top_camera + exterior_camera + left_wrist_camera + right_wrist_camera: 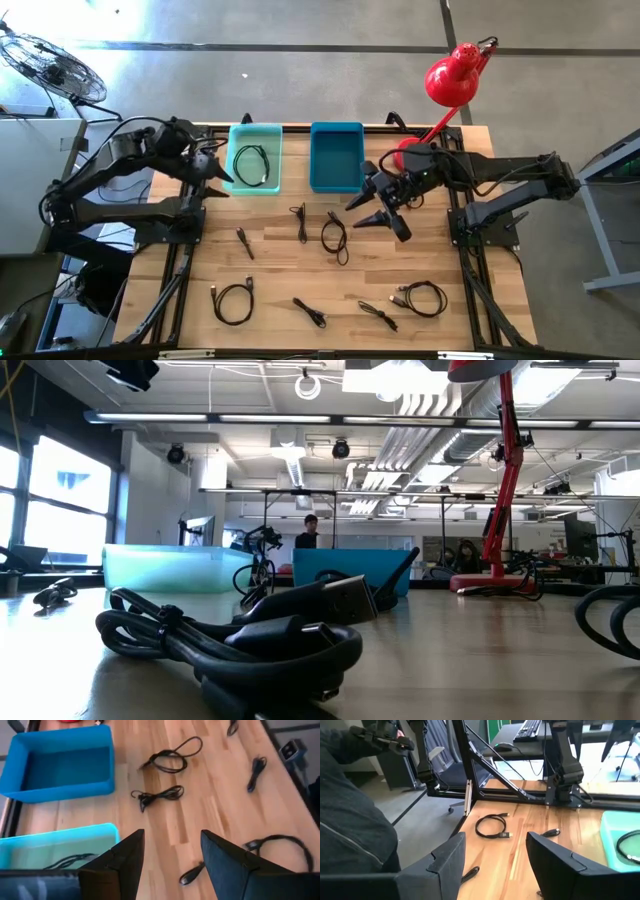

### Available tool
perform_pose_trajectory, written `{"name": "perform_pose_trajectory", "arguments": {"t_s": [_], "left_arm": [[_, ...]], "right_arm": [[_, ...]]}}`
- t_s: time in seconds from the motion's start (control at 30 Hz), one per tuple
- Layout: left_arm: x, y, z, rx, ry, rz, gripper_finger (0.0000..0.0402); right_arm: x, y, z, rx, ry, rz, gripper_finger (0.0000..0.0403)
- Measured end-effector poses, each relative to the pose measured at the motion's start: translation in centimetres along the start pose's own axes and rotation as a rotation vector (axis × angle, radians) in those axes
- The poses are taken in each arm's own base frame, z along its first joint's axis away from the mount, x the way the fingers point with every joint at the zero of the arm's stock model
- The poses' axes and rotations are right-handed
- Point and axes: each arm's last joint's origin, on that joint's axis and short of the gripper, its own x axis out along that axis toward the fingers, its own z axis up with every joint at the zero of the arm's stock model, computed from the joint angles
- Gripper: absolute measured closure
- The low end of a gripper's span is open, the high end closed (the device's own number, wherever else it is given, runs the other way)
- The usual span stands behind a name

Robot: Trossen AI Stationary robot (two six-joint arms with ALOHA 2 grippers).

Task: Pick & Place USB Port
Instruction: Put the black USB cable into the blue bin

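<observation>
teal bin (pixel 240 178): one coiled cable (pixel 250 164) | blue bin (pixel 336 172): bare | both hands (pixel 218 178) (pixel 378 208) open, holding nothing

overhead, tabletop-level, two wrist views

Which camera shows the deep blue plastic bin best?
The high view: the deep blue plastic bin shows whole, from above. The left wrist view shows most of it, the low view only a side wall; the right wrist view misses it.

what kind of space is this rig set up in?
Likely an open-plan lab or workshop: exposed ceiling ducts, rows of workbenches with seated people behind the wooden table, a concrete floor.
</observation>
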Motion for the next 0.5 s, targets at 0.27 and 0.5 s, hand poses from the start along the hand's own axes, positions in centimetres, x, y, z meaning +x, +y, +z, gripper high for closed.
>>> {"name": "perform_pose_trajectory", "arguments": {"t_s": [0.27,0.5], "left_arm": [[2.4,-0.4,0.4,0.153,0.17,-0.099,0.0211],[6.2,-1.8,1.4,0.315,0.354,-0.25,0.0211]], "right_arm": [[0.1,0.1,-0.4,0.057,0.035,-0.002,0.0202],[0.2,0.5,-0.4,0.057,0.038,-0.004,0.0202]]}}
